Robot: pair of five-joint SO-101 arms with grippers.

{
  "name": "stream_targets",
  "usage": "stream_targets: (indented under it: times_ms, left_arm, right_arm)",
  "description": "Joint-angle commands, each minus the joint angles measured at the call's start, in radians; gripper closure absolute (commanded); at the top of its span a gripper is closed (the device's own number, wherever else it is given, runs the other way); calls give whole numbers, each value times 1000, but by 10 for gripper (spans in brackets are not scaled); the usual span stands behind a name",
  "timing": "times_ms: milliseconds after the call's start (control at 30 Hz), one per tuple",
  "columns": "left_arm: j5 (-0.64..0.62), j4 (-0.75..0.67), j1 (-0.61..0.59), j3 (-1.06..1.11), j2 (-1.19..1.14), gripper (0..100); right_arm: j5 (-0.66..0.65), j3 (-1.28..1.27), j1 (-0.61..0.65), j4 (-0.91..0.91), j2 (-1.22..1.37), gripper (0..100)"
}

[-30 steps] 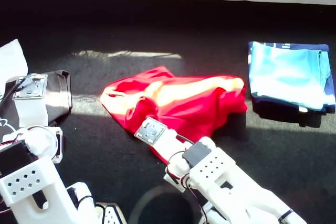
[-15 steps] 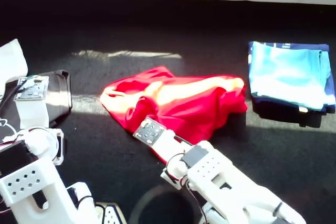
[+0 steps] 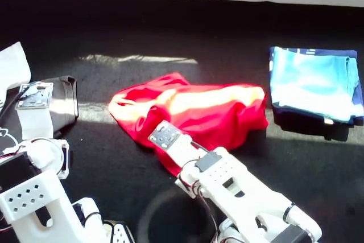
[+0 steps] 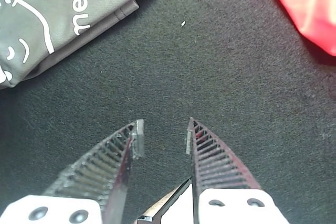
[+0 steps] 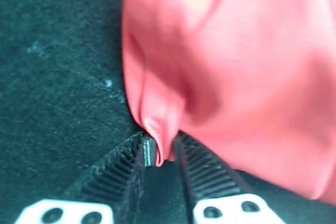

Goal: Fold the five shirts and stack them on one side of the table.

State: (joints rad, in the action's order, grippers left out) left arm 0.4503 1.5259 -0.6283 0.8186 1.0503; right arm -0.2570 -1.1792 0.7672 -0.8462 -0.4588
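A crumpled red shirt (image 3: 196,109) lies in the middle of the black table. My right gripper (image 5: 161,153) is shut on a pinched fold of the red shirt (image 5: 231,72) at its near edge; in the high view the right arm (image 3: 187,152) comes in from the near side over that edge. My left gripper (image 4: 161,139) hangs open over bare black cloth, with nothing between its fingers. A grey printed shirt (image 4: 58,14) lies just beyond it, at the table's left (image 3: 60,98). Folded blue and navy shirts (image 3: 313,83) are stacked at the right.
A white garment (image 3: 12,66) lies at the far left edge. The black tabletop (image 3: 170,32) stretches behind the red shirt up to a pale wall. A sunlit strip crosses the cloth near the middle.
The right arm has pushed forward a little toward the red shirt, and the shirt's near edge has bunched slightly. The left arm has stayed where it was.
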Motion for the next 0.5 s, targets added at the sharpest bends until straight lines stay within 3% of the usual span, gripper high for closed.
stream_targets:
  times_ms: [0, 133, 267, 467]
  left_arm:
    - [-2, 0, 7, -7, 8, 851]
    - [-2, 0, 12, -4, 5, 850]
    - [-3, 0, 13, -5, -39, 850]
    - [-58, 0, 15, -122, -372, 850]
  right_arm:
    - [-5, 2, -88, 1, 31, 993]
    - [-11, 5, -209, -61, -48, 993]
    - [-12, 85, -295, -265, -297, 993]
    - [-87, 283, -406, -642, -704, 992]
